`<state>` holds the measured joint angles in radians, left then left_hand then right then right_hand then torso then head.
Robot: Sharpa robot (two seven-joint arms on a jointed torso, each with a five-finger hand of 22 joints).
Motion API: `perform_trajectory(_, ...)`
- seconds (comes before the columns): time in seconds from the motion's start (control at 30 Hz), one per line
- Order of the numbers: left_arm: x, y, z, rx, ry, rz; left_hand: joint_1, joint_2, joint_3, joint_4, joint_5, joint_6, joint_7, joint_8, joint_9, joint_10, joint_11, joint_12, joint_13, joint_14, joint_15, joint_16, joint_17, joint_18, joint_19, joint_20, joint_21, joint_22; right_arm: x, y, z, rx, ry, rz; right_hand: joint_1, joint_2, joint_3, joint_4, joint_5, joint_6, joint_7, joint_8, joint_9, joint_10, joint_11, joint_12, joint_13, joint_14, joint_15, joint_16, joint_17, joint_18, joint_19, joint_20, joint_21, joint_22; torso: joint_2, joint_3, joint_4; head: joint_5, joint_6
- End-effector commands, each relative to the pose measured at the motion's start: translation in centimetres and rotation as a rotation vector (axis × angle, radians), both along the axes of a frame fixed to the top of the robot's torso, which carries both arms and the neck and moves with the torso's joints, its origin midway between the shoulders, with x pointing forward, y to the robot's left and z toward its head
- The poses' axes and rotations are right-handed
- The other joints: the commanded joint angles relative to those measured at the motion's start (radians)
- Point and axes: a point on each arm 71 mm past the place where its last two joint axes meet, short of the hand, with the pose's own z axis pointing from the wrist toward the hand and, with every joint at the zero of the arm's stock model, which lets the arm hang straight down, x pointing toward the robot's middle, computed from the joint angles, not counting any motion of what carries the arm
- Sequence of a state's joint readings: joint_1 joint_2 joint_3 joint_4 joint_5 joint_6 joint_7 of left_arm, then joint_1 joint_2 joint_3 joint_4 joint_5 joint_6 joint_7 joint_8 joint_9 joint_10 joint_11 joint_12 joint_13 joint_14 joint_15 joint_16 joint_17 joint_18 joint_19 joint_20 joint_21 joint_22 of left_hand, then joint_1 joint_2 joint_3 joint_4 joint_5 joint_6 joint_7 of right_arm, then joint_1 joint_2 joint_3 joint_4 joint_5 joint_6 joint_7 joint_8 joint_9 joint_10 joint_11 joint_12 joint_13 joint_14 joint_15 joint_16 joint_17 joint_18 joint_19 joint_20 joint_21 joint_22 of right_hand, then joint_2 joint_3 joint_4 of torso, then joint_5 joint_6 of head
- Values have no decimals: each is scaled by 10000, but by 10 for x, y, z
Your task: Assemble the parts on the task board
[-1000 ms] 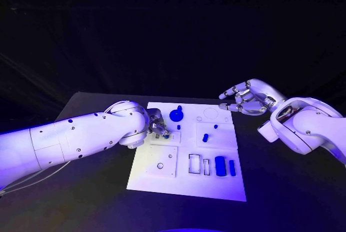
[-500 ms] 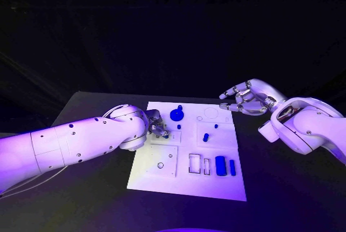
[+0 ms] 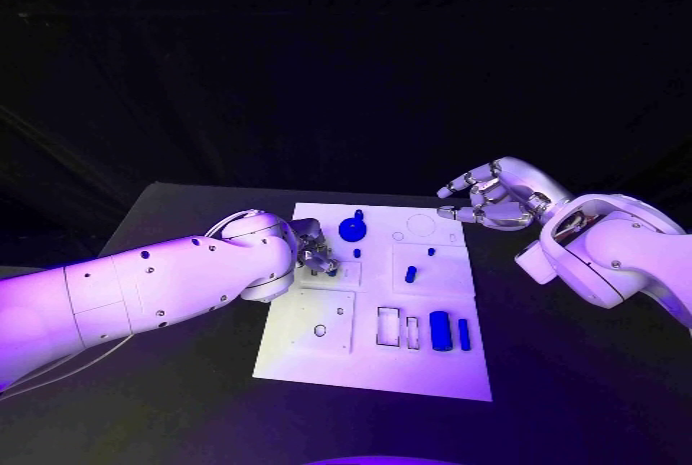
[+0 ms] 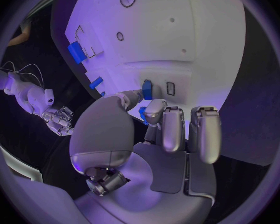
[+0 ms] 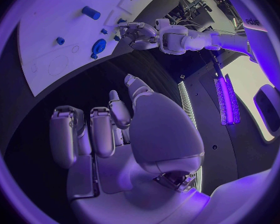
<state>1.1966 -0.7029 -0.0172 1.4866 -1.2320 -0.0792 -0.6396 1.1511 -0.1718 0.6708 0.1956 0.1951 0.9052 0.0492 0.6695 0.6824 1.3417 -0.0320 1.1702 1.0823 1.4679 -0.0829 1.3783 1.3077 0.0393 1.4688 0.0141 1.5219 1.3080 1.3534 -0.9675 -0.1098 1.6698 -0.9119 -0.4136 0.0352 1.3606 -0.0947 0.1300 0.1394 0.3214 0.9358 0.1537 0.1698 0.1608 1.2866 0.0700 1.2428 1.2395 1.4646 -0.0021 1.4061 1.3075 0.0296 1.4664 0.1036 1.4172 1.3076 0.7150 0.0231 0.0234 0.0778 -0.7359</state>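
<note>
- Left robot hand [image 4: 154, 122] pinches a small blue piece [image 4: 147, 89] over the white board [image 3: 375, 305].
- Right robot hand [image 3: 490, 200] hovers beside the board's far corner, fingers curled, holding nothing.

Violet-blue light washes everything, and the room behind stays almost black. The task board [image 3: 378, 305] is the brightest thing, glowing pale lilac against the dark desk [image 3: 173, 385]. The left arm [image 3: 144, 285] catches a strong purple sheen. Both wrist pictures bend hard toward their rims, fading into a dark ring, with the near fingers soft.
</note>
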Motion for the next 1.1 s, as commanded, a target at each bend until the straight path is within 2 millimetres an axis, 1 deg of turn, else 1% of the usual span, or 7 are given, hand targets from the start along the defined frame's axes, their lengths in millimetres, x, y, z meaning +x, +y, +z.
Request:
perform_trajectory(0.03, -1, -3, -1, 151, -11, -259, 17, 68, 2086, -2049, 65, 0, -53, 46, 0, 97, -6, 34, 7, 485, -84, -48, 658, -195, 596, -71, 63, 1757, 0, 1, 0, -80, -19, 125, -50, 18, 2, 75, 23, -91, 2, 46, -10, -54, -26, -24, 2, 522, -72, -32, 593, 105, 150, -65, -61, 1559, -8, 5, 0, -19, -3)
perform_trajectory(0.33, -3, -3, -3, 487, 351, -535, 4, 30, 2128, -2072, 107, 9, -62, 63, 13, 86, -15, -7, -45, 485, -93, -51, 658, -201, 609, -80, 76, 1784, 0, 0, -1, -102, -3, 127, -50, 18, 2, 75, 23, -91, 2, 46, -10, -54, -26, -24, 2, 522, -72, -32, 593, 105, 150, -65, -61, 1559, -9, 4, 18, -23, -19)
perform_trajectory(0.47, -2, -3, -3, 507, 407, -529, -35, -1, 2141, -2063, 148, 17, -64, 77, 23, 95, -16, -10, -51, 486, -97, -52, 659, -203, 613, -86, 80, 1791, 0, 0, -1, -130, -28, 137, -61, 18, 0, 84, 27, -91, 1, 52, -13, -54, -27, -25, -1, 522, -72, -39, 588, 105, 149, -66, -66, 1556, -1, 3, 15, -23, -19)
perform_trajectory(0.63, -1, -2, -4, 477, 493, -480, -242, -39, 2060, -1924, 112, 47, -100, 127, 62, 136, -36, -2, -49, 488, -104, -57, 661, -205, 618, -91, 84, 1802, 0, 0, -1, -146, -46, 140, -67, 19, -1, 89, 29, -92, 0, 56, -15, -55, -27, -26, -2, 521, -72, -43, 585, 106, 149, -66, -69, 1555, -14, 2, 8, -8, -30)
perform_trajectory(0.77, 1, -2, -5, 459, 530, -416, -404, -29, 1926, -1776, 23, 72, -157, 177, 105, 186, -73, 28, -24, 492, -128, -57, 666, -206, 619, -104, 84, 1807, 0, 0, -1, -151, -53, 136, -67, 19, -1, 89, 29, -92, 0, 56, -15, -55, -27, -26, -2, 521, -72, -43, 585, 106, 149, -66, -69, 1555, -5, 3, 11, -11, -15)
perform_trajectory(1.1, 4, -4, -8, 424, 760, -350, -513, 13, 1784, -1634, -44, 73, -196, 207, 139, 211, -98, 39, -15, 492, -151, -63, 667, -208, 624, -123, 87, 1817, 0, 0, -1, -159, -43, 132, -83, 18, -6, 100, 29, -94, 0, 59, -18, -58, -27, -31, -8, 519, -73, -53, 575, 109, 143, -67, -85, 1545, -5, 13, -2, -23, -44)
